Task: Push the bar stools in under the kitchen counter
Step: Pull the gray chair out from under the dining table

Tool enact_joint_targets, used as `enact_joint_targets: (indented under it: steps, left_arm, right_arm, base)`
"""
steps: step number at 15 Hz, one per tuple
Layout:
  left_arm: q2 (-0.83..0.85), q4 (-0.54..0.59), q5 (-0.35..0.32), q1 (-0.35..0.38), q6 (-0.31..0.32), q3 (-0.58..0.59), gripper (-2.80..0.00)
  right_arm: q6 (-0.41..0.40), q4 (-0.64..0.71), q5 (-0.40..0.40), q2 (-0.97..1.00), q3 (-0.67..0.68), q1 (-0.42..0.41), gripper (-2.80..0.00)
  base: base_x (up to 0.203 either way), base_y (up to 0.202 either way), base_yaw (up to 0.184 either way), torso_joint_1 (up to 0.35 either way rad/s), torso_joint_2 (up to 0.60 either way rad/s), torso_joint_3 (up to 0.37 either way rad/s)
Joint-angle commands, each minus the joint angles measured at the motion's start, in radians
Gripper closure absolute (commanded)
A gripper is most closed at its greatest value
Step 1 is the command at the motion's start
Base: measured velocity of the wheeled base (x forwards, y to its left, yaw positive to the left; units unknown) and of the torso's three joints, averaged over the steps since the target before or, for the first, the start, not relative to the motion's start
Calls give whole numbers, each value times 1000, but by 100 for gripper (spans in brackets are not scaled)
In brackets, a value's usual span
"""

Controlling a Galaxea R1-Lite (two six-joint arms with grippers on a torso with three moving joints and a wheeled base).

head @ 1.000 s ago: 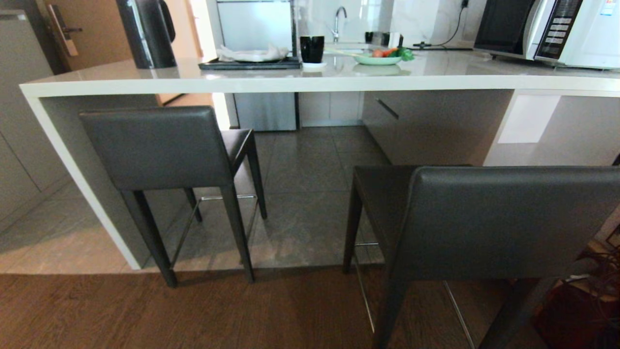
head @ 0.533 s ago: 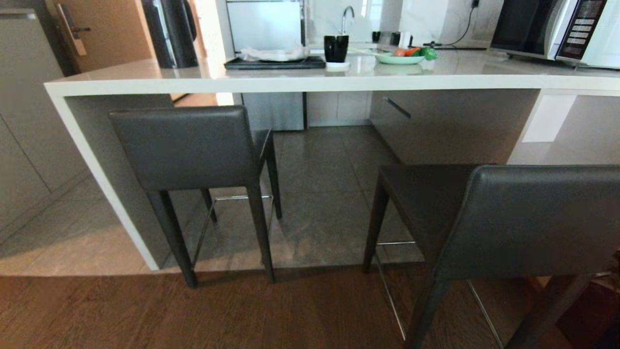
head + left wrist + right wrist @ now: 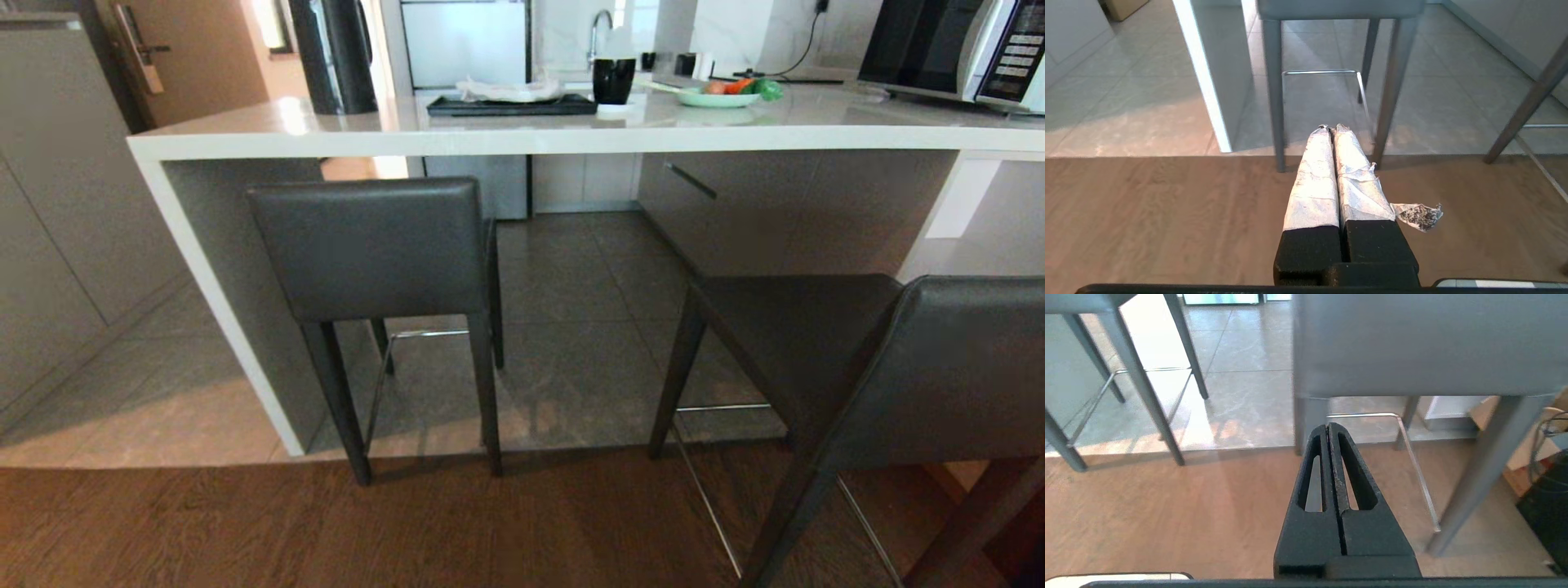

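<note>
Dark grey leather backs mark the two bar stools: the left stool (image 3: 375, 261) stands at the counter's open end, its seat mostly tucked under the kitchen counter (image 3: 522, 139) and its back legs on the seam where the tile floor (image 3: 571, 327) meets the wood floor (image 3: 245, 531), while the right stool (image 3: 882, 367) stands well out from the counter, nearer the robot, its seat wholly in the open. On the stone top sit a black tray (image 3: 510, 104), a black cup (image 3: 614, 80), a green plate of vegetables (image 3: 718, 96) and, at the far right, a microwave (image 3: 955, 49). Neither arm shows in the head view. In the wrist views, the left gripper (image 3: 1331, 130), its fingers wrapped in pale tape and pressed together, hangs low in front of the left stool's legs and touches nothing; the right gripper (image 3: 1329, 428), likewise closed and empty, hangs just short of the right stool's backrest. By my reading this is the approach: no push has begun, and the left stool looks close to done. The next move probably calls for lining up squarely with one backrest, raising a closed gripper to it, and pushing straight so the legs slide without twisting or tipping at the floor seam.
</note>
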Motion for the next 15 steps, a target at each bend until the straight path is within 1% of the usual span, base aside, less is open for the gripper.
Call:
enact_joint_targets:
  steps: [1, 15]
  left_arm:
    - [1, -1, 0, 0, -1, 0, 0]
    - [1, -1, 0, 0, -1, 0, 0]
  right_arm:
    - [0, -1, 0, 1, 0, 0, 0]
    - [0, -1, 0, 1, 0, 0, 0]
  base:
    - [0, 197, -2, 2, 3, 2]
    - [0, 197, -1, 2, 3, 2]
